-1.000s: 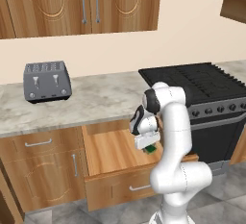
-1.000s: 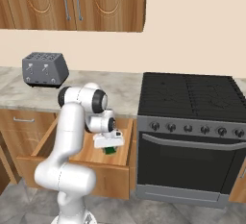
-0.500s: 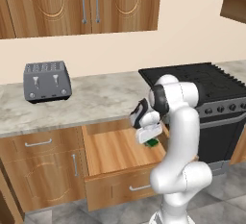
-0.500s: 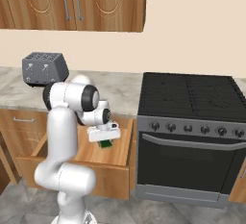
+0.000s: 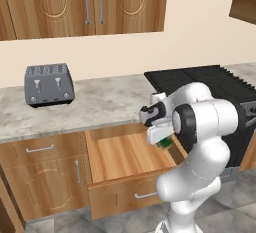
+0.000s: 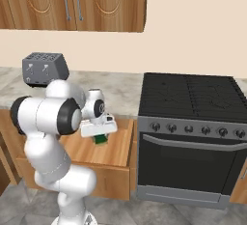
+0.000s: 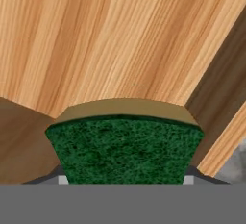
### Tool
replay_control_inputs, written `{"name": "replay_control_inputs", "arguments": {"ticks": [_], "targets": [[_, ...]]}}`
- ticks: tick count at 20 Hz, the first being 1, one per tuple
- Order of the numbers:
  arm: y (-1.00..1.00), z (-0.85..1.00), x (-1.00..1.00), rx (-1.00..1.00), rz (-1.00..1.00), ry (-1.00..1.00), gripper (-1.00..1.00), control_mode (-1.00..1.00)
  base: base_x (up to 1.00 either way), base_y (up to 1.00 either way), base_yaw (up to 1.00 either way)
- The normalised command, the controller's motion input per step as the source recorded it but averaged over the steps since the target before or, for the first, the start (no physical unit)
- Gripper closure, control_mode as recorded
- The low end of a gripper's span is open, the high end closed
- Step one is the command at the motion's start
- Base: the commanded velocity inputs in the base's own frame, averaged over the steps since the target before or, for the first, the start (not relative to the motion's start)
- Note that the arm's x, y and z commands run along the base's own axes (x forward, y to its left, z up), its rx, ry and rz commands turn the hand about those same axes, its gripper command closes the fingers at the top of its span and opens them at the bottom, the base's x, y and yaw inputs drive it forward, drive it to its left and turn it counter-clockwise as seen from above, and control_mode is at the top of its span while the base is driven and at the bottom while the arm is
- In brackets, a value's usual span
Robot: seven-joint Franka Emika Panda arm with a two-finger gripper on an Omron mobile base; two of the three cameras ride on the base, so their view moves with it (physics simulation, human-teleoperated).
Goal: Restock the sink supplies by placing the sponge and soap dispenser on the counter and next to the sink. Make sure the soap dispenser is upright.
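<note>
My gripper (image 5: pixel 163 139) is shut on the green sponge (image 5: pixel 166 144), holding it a little above the wooden floor of the open drawer (image 5: pixel 125 157), near the drawer's right side. From the right, the sponge (image 6: pixel 101 141) hangs under the white hand (image 6: pixel 99 128). In the hand view the sponge (image 7: pixel 124 146) shows its dark green face with a tan layer on top, over the drawer's bottom. The marbled counter (image 5: pixel 100 107) runs just behind the drawer. The soap dispenser and the sink are out of view.
A grey toaster (image 5: pixel 49 84) stands on the counter at the left. The black stove (image 6: pixel 193 98) sits right of the drawer. Wooden wall cabinets (image 5: pixel 90 2) hang above. The drawer's right wall (image 7: pixel 216 107) is close to the sponge.
The sponge has risen a little off the drawer floor in the gripper. The arm's elbow has swung round and now bulks larger in both base views.
</note>
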Motion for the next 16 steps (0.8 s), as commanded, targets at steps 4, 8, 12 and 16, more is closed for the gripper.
{"name": "replay_control_inputs", "arguments": {"ticks": [4, 8, 12, 16], "targets": [[0.01, 0.94, -0.64, 0.0, 0.0, 0.0, 1.0, -1.0, 0.0, 0.0, 0.0], [0.16, 0.61, -0.42, 0.0, 0.0, 0.0, 1.0, -1.0, 0.0, 0.0, 0.0], [0.22, 0.15, -0.15, 0.0, 0.0, 0.0, 1.0, 1.0, -0.05, 0.13, 0.04], [0.0, 0.0, 0.0, 0.0, 0.0, 0.0, 1.0, 1.0, -0.31, 0.7, 0.51]]}}
